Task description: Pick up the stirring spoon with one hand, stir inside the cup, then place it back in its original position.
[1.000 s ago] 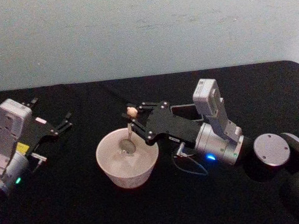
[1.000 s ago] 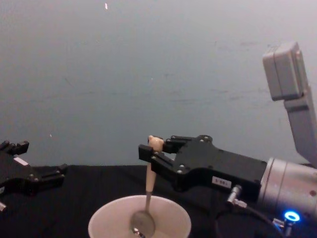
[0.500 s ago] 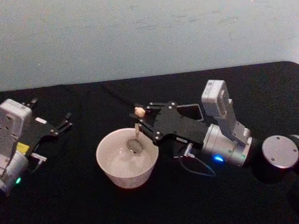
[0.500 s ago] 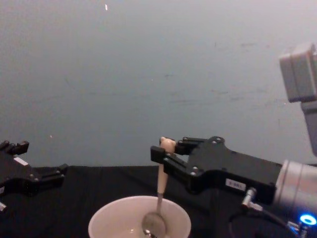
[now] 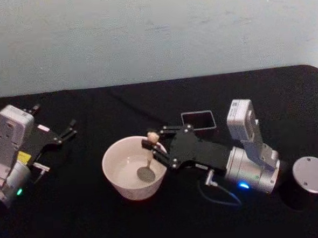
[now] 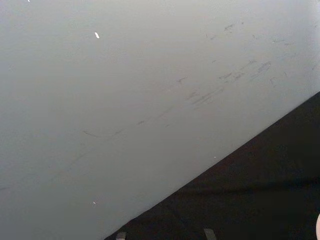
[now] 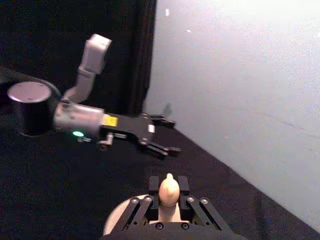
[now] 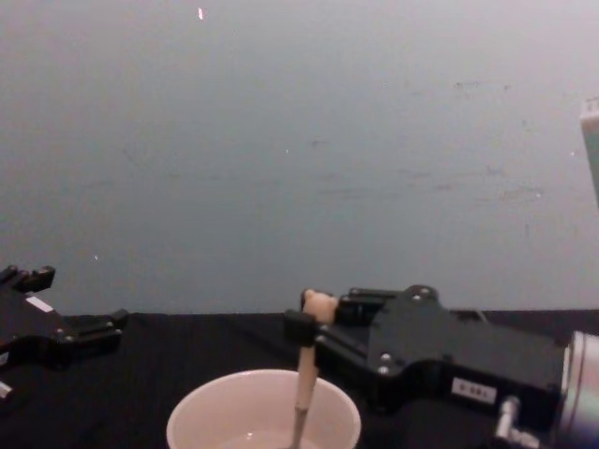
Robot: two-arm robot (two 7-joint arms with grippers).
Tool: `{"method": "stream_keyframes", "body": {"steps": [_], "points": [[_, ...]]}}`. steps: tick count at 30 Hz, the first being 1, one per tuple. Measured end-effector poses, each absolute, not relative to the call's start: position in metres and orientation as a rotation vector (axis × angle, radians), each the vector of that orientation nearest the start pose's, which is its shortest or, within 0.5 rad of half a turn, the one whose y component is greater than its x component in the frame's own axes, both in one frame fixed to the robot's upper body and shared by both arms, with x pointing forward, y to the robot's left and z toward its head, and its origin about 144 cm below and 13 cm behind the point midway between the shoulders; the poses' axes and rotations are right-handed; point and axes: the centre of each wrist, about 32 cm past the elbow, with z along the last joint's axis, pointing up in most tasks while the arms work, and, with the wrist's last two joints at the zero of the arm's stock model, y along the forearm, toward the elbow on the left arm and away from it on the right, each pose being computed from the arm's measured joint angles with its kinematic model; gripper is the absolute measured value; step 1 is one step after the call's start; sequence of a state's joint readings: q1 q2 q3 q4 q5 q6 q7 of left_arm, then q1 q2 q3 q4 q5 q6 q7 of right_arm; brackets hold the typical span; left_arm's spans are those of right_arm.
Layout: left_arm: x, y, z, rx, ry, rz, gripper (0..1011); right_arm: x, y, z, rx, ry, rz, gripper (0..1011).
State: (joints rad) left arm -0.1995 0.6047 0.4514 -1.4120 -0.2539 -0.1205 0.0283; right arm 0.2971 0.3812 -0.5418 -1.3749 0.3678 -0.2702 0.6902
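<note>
**Near side of the cup now reached by the stirring spoon**

Since half a second ago, the right gripper has been pulled back toward the robot's body. The spoon's shiny bowl has been carried with it, from the far side of the cup to the near side.

Everything is set on a black table. The right gripper is reached in from the right, above the cup's right rim. It is clamped tight on the spoon's beige handle, just under the little bear head. The left gripper is parked well apart at the table's left, with its fingers spread and nothing held. The cup is stood in the middle. The dark square holder is seen just behind the right gripper, apart from the cup. The spoon is held almost upright, with its round bowl down inside the cup.
</note>
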Motion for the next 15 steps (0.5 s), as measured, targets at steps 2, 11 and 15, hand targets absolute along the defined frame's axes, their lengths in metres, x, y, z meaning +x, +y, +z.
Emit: {"method": "stream_keyframes", "body": {"steps": [2, 11, 15], "points": [[0.489, 0.31, 1.14, 0.304, -0.285, 1.248, 1001, 0.506, -0.204, 1.145, 0.017, -0.19, -0.426, 214], [0.489, 0.31, 1.14, 0.305, -0.285, 1.248, 1001, 0.508, -0.188, 1.145, 0.031, -0.188, -0.388, 214], [0.489, 0.31, 1.14, 0.304, -0.285, 1.248, 1001, 0.514, -0.181, 1.144, 0.033, -0.192, -0.395, 214]]}}
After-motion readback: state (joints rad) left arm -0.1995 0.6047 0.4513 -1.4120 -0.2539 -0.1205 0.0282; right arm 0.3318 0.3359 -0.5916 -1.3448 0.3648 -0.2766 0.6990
